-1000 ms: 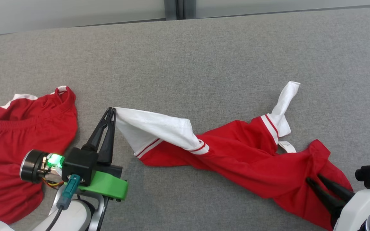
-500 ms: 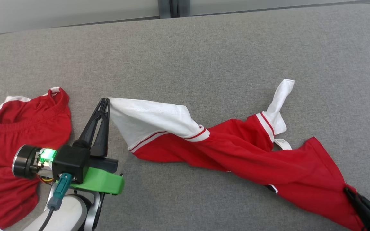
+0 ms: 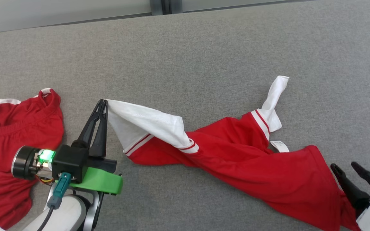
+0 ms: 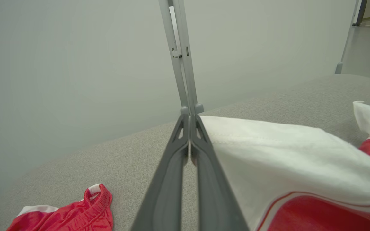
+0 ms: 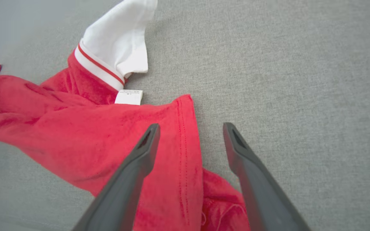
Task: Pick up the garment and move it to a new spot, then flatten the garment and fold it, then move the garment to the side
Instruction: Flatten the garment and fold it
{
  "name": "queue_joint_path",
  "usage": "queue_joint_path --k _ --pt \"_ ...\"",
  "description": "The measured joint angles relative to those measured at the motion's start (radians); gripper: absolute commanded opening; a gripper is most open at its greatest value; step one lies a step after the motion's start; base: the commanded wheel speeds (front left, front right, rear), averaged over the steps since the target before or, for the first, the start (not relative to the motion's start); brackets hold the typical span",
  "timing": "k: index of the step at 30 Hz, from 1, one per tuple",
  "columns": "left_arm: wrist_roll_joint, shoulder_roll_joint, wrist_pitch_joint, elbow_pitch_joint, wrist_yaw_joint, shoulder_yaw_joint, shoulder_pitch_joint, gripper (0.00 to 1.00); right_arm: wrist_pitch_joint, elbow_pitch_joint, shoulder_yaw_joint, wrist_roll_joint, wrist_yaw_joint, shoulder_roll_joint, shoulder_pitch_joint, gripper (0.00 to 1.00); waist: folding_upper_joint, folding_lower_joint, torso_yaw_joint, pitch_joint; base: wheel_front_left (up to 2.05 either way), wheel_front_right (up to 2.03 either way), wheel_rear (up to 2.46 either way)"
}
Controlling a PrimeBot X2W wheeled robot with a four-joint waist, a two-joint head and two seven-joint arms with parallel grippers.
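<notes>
Grey fabric surface [image 3: 204, 48] carries the garment [image 3: 236, 160], white sleeve [image 3: 140, 122] pinched in left hand [image 3: 103, 102], red hem [image 3: 316, 154] beneath spread right hand [image 3: 343, 164].

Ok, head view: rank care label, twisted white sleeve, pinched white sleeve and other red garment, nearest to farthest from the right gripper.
From the right gripper:
1. care label, just up-left.
2. twisted white sleeve, beyond the label.
3. pinched white sleeve, centre-left.
4. other red garment, far left.
</notes>
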Motion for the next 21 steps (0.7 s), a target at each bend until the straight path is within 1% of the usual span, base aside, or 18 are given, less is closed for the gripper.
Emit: queue_joint_path --k 2,4,9,13,14,15,16,17,19,21 --pt "0.000 -0.002 0.002 0.000 -0.001 -0.003 -0.004 0.00 -0.007 0.018 0.018 0.000 0.000 -0.009 -0.051 1.00 0.0000 -0.0001 0.003 0.002 0.00 0.00 0.00" --pt "0.001 -0.006 0.002 0.001 -0.004 -0.009 -0.011 0.00 -0.014 0.059 0.056 -0.026 0.000 -0.031 -0.109 1.00 0.0000 0.0000 0.008 0.004 0.00 0.00 0.00" --pt "0.007 -0.022 0.003 0.006 -0.018 -0.023 -0.034 0.00 -0.030 0.196 0.145 -0.097 0.000 -0.058 -0.220 1.00 0.0000 0.0000 0.030 0.014 0.00 0.00 0.00" --pt "0.007 -0.037 0.002 0.013 -0.022 -0.029 -0.045 0.00 -0.046 0.306 0.215 -0.114 0.000 -0.060 -0.287 1.00 0.0000 0.0000 0.052 0.023 0.00 0.00 0.00" --pt "0.007 -0.040 0.001 0.016 -0.026 -0.031 -0.048 0.00 -0.051 0.328 0.235 -0.123 0.000 -0.062 -0.298 0.95 0.0000 0.0000 0.057 0.025 0.00 0.00 0.00" --pt "0.007 -0.043 0.001 0.018 -0.027 -0.032 -0.052 0.00 -0.056 0.347 0.254 -0.125 0.000 -0.063 -0.308 0.72 0.0000 0.0000 0.062 0.028 0.00 0.00 0.00" --pt "0.007 -0.045 -0.003 0.022 -0.030 -0.033 -0.054 0.00 -0.062 0.358 0.269 -0.125 0.000 -0.063 -0.316 0.31 0.0000 0.0000 0.066 0.030 0.00 0.00 0.00" --pt "0.007 -0.048 -0.006 0.027 -0.031 -0.033 -0.057 0.00 -0.070 0.368 0.286 -0.125 0.000 -0.066 -0.326 0.00 0.0000 0.0000 0.070 0.032 0.00 0.00 0.00" --pt "0.007 -0.052 -0.008 0.033 -0.036 -0.033 -0.059 0.00 -0.084 0.380 0.316 -0.125 0.000 -0.078 -0.339 0.00 0.0000 0.0000 0.075 0.036 0.00 0.00 0.00" --pt "0.007 -0.055 -0.015 0.038 -0.038 -0.033 -0.059 0.00 -0.124 0.382 0.328 -0.137 0.001 -0.091 -0.349 0.00 0.0000 0.0000 0.077 0.038 0.00 0.00 0.00"
